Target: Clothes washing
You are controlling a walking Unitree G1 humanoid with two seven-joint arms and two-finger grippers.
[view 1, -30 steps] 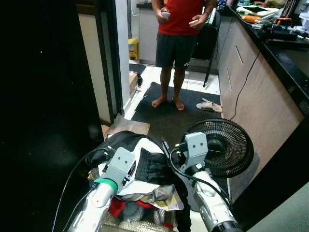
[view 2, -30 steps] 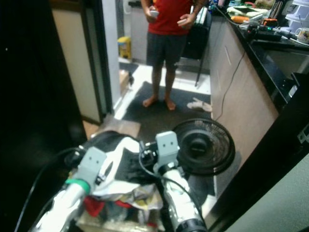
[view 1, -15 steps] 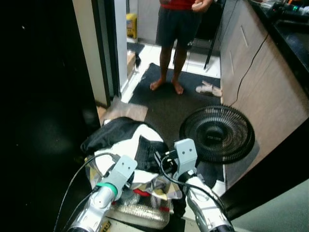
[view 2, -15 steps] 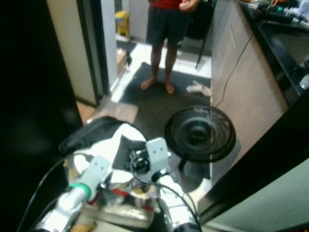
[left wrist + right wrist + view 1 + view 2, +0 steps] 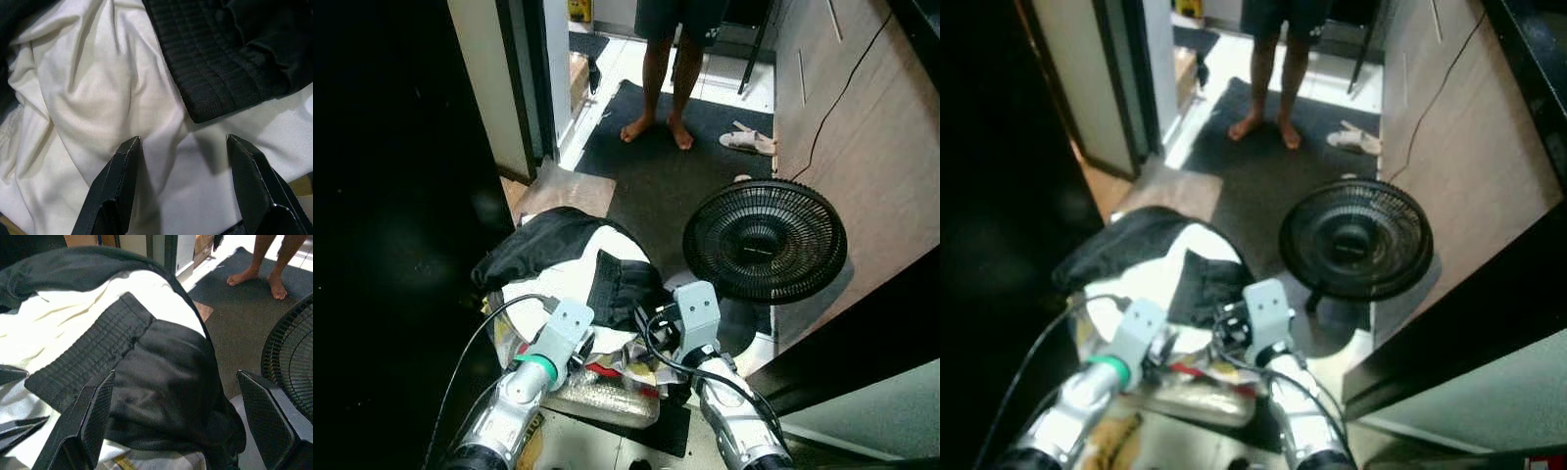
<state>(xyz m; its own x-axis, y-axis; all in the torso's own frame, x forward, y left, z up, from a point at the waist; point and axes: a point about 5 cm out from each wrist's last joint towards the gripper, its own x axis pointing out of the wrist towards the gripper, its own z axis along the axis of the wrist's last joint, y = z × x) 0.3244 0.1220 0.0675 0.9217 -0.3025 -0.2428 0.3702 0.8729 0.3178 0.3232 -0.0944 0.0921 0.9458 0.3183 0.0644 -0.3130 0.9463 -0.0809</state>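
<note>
A heap of clothes (image 5: 563, 274) lies piled on a silvery basket (image 5: 607, 401) on the floor in front of me. A white garment (image 5: 93, 98) lies in the middle, with a black garment along the far left edge. Black shorts (image 5: 161, 377) with a ribbed waistband lie on top toward the right. My left gripper (image 5: 182, 142) hovers open just above the white cloth, beside the waistband. My right gripper (image 5: 176, 374) is open over the black shorts. Neither holds anything. Both silver arms (image 5: 524, 382) reach over the near side of the heap.
A black floor fan (image 5: 764, 240) stands tilted right of the heap, close to my right arm. A person's bare legs (image 5: 661, 78) stand on a dark mat (image 5: 656, 186) ahead, with slippers (image 5: 749, 142) nearby. A door frame (image 5: 484, 88) is left, a cabinet (image 5: 842, 117) right.
The head view has tipped downward, so the person now shows only as legs. Both arms stay over the heap, sitting lower in the picture. The clothes have not moved.
</note>
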